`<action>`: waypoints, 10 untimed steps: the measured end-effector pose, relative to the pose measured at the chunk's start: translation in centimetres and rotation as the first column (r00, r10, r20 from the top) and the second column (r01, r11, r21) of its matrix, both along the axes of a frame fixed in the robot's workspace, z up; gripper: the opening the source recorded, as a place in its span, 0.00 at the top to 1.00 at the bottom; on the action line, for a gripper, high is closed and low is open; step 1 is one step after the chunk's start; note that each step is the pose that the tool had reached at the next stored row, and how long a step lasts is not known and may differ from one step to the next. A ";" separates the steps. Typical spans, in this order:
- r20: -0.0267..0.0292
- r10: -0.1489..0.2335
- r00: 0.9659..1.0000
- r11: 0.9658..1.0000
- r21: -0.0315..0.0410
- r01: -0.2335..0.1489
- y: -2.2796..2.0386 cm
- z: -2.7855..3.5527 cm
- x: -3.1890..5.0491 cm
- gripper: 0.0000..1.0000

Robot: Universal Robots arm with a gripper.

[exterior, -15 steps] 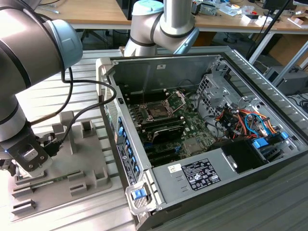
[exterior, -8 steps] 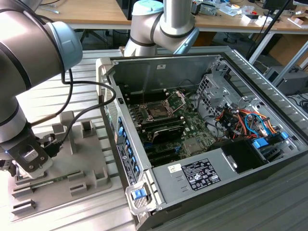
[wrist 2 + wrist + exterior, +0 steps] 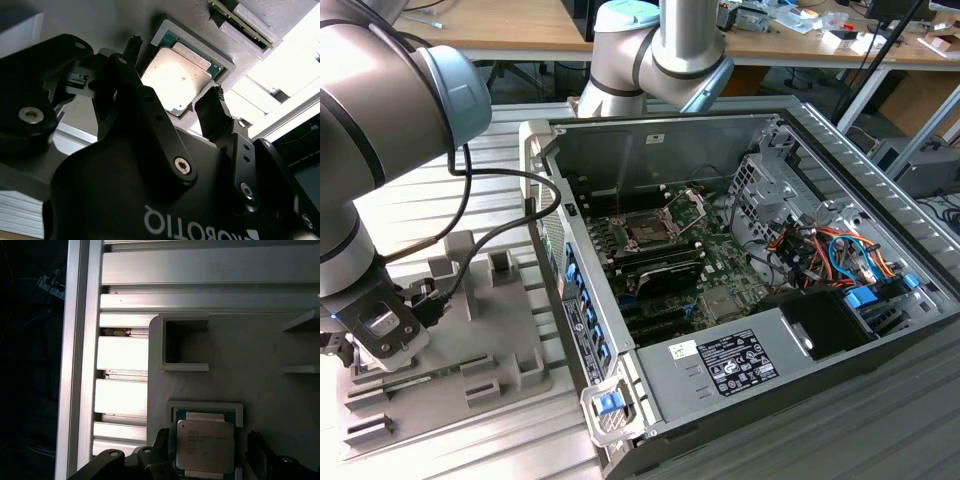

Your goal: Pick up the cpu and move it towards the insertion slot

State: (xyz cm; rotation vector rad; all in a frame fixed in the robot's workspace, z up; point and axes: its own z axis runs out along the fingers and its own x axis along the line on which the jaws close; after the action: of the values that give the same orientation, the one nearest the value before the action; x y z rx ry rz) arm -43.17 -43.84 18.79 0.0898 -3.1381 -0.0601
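Observation:
The cpu (image 3: 205, 454), a small square chip with a pale metal top, lies flat in a raised square recess of the grey tray (image 3: 260, 345). In both wrist views my gripper (image 3: 208, 439) hangs just above it, open, with one black finger on each side of the chip and a small gap at each. The second wrist view shows the cpu (image 3: 175, 82) between the fingertips (image 3: 214, 102). In the exterior view the gripper (image 3: 375, 350) is over the tray (image 3: 485, 335) at the exterior view's left. The insertion slot (image 3: 650, 228) sits on the board inside the open computer case.
The open computer case (image 3: 750, 300) fills the exterior view's right, its near wall (image 3: 575, 300) standing between tray and slot. Coloured cables (image 3: 830, 255) lie inside. A memory stick (image 3: 240, 20) rests in the tray. Upright grey blocks (image 3: 460, 270) stand on the tray. The table is ribbed aluminium (image 3: 125, 355).

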 end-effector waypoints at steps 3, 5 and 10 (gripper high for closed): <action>0.000 0.000 1.000 1.000 0.000 0.000 0.00 0.00 0.00 0.42; 0.000 0.000 1.000 1.000 0.000 0.000 0.00 -0.01 0.00 0.45; 0.000 0.000 1.000 1.000 0.000 0.000 0.00 -0.02 0.00 0.45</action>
State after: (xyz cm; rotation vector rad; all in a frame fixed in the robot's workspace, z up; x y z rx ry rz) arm -43.16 -43.85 18.77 0.0898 -3.1381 -0.0602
